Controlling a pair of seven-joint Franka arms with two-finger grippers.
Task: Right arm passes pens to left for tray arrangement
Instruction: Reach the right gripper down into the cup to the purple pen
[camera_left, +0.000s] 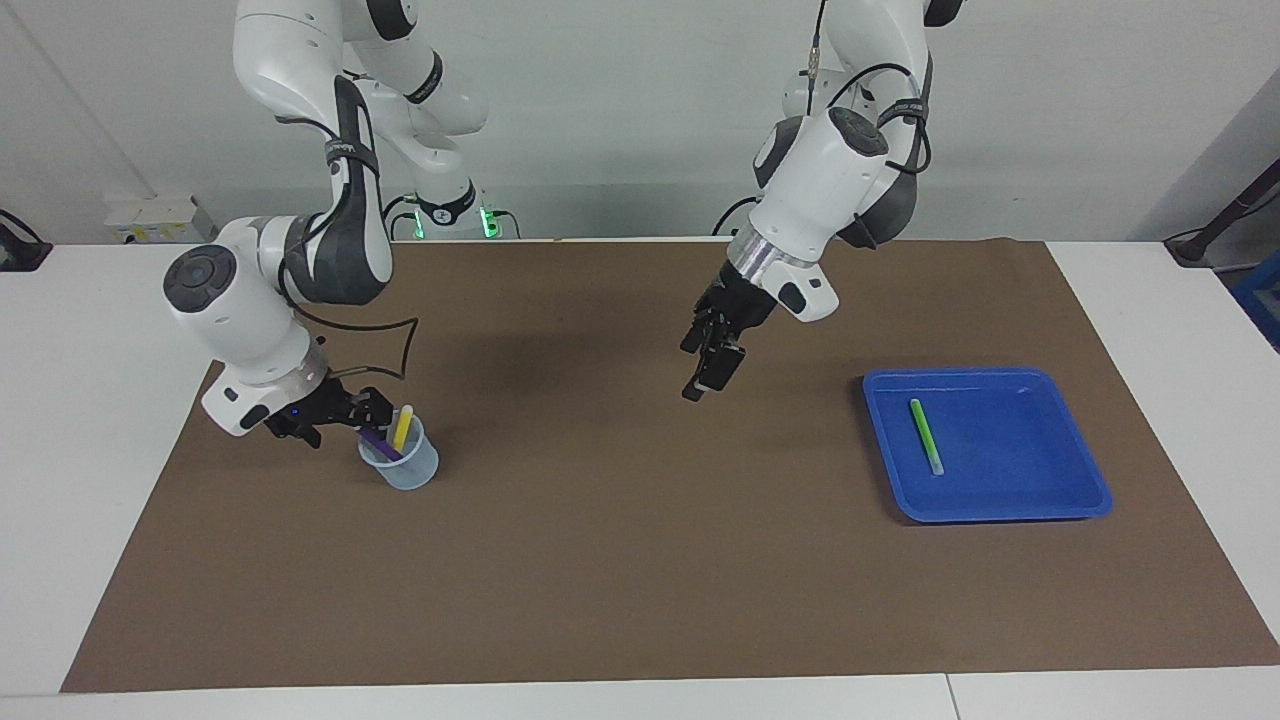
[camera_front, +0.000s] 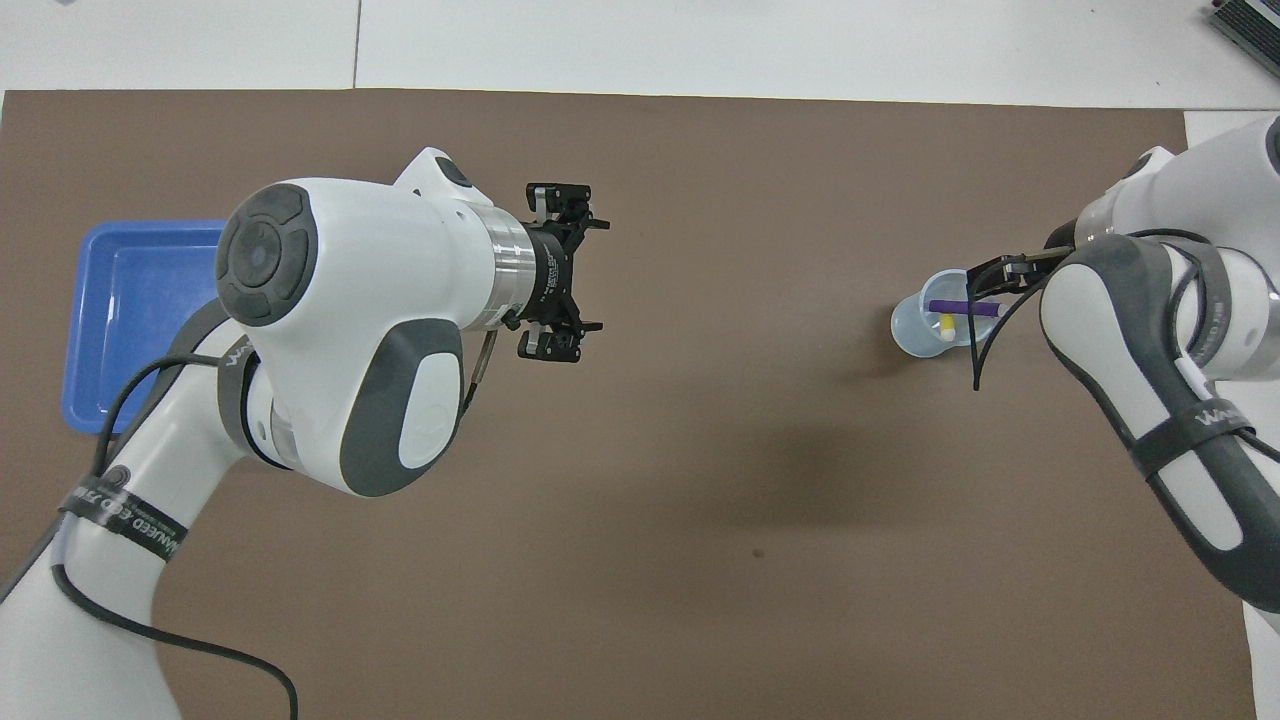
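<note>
A blue tray (camera_left: 1060, 500) at the mat's three o'clock held the green pen (camera_left: 926, 436). The left gripper (camera_left: 708, 375) waited open, empty. At nine o'clock, the right gripper (camera_left: 350, 418), open, met the cup (camera_left: 405, 470) holding purple pen (camera_left: 376, 441) and yellow pen (camera_left: 402, 426); closing comes next. Contact was unclear.

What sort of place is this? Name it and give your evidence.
Likely a robotics lab bench: two white arms mounted at a white table covered by a brown mat, with staged props only, a plastic cup of pens and a blue tray.

Bare brown mat (camera_left: 620, 560) between cup (camera_left: 405, 468) and tray (camera_left: 1000, 505).
</note>
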